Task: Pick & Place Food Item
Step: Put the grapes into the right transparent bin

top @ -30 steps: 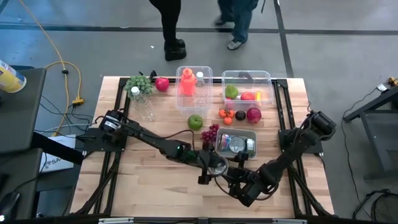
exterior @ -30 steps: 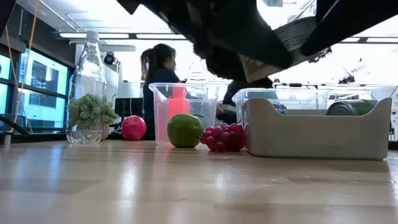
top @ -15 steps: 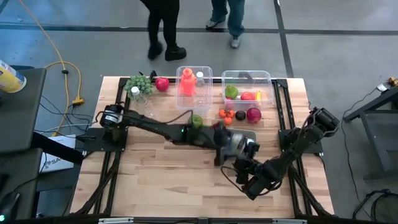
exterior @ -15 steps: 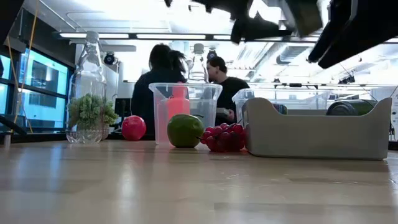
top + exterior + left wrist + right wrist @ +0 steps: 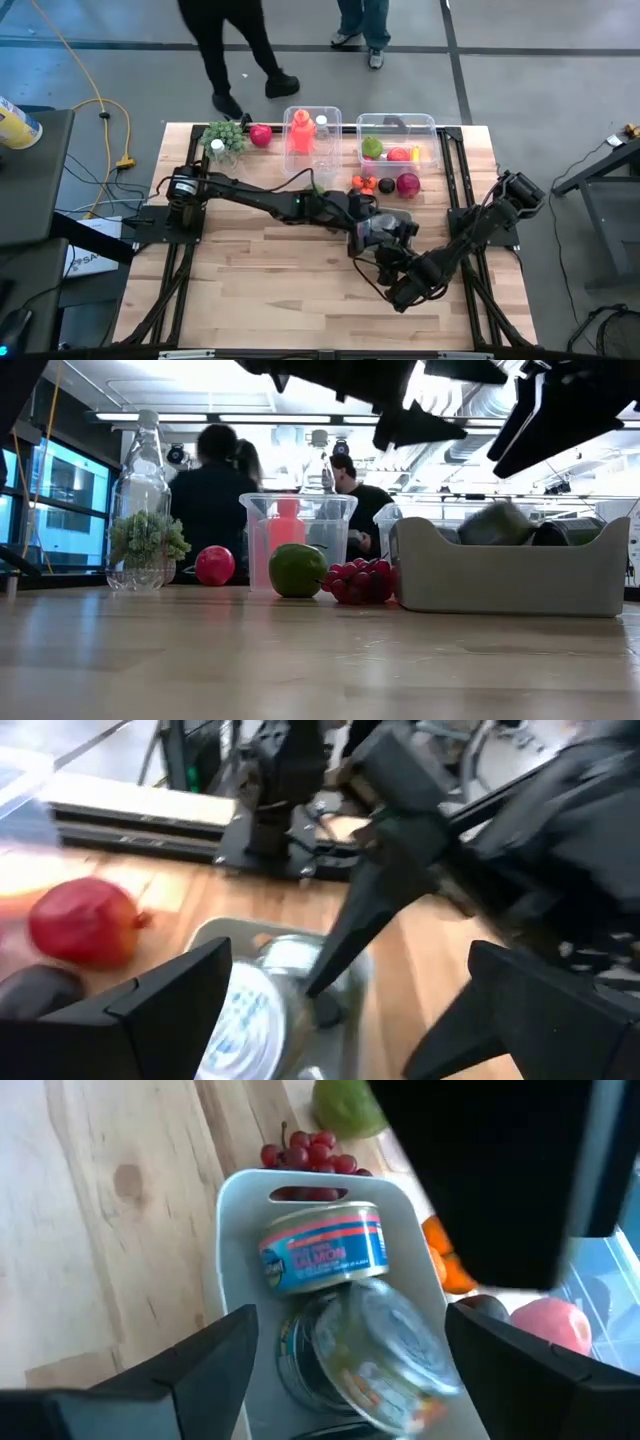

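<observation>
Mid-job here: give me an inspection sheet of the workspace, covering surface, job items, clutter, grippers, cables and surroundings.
Surface: wooden table, bare at the front.
Job's things: grey tray holds a salmon can and other tins.
Clutter: green apple, red grapes, clear bins, glass bottle.
Grippers: left gripper open over the tray; right gripper open beside it.
Cables: yellow cable on the floor.
Surroundings: people behind the table.

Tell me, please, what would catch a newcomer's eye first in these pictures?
Probably the two dark arms meeting over the grey tray near the table's middle, the left gripper open above it and the right gripper open at its near edge. Next, the cans piled in that tray, one labelled salmon. Then the bright fruit beside it: red grapes and a green apple.
</observation>
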Available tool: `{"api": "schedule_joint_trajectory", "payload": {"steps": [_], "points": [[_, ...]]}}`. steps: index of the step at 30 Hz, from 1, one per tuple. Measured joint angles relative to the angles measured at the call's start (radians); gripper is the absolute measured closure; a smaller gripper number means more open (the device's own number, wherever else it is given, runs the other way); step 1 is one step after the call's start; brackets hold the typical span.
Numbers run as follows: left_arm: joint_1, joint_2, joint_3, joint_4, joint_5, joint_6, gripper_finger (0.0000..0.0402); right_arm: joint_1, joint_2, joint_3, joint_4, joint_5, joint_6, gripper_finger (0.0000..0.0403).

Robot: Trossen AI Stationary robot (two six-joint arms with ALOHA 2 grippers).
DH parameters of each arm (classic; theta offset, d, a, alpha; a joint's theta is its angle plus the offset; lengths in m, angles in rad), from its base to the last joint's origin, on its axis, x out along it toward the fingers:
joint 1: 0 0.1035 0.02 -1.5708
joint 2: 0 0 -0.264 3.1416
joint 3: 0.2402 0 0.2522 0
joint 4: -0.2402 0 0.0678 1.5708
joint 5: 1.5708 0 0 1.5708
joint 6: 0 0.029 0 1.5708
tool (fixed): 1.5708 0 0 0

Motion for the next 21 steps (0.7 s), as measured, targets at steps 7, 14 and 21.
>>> {"api": "schedule_joint_trajectory", "payload": {"steps": [7,14,21], "points": [[-0.060,-0.046,0.000,-0.060,0.039,0.003,0.0005,0.042,-0.001,0.000,0.002,0.046,0.062,0.0094],[-0.151,-0.158,-0.001,-0.373,-0.159,0.047,0.0005,0.140,-0.002,0.000,0.030,0.047,0.131,0.0094],[-0.228,-0.213,-0.001,-0.601,-0.039,-0.015,0.0005,0.219,-0.002,0.000,0.202,0.048,0.127,0.0094]]}}
